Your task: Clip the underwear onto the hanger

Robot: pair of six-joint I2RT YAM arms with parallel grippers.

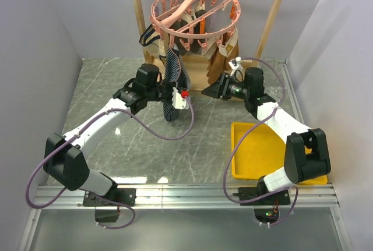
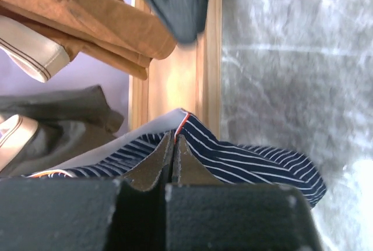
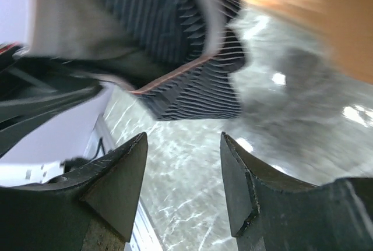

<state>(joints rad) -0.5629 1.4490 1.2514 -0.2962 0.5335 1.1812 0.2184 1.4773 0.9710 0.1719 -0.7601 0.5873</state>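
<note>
The navy striped underwear [image 1: 173,85] hangs in the air below the round pink clip hanger [image 1: 195,12], which hangs from the wooden rack. My left gripper [image 1: 172,95] is shut on the underwear's edge; in the left wrist view the fingers [image 2: 152,163] pinch the striped cloth [image 2: 245,158] at an orange-trimmed seam. My right gripper [image 1: 214,88] is open and empty, just right of the garment. In the right wrist view the underwear [image 3: 175,59] hangs ahead of the spread fingertips [image 3: 123,172], apart from them.
Tan and beige garments [image 1: 224,53] and a black-and-white one [image 1: 152,35] hang from the hanger's pegs. The wooden rack frame [image 1: 137,12] stands at the table's back. A yellow tray [image 1: 247,146] lies at the right front of the marble table [image 1: 111,88].
</note>
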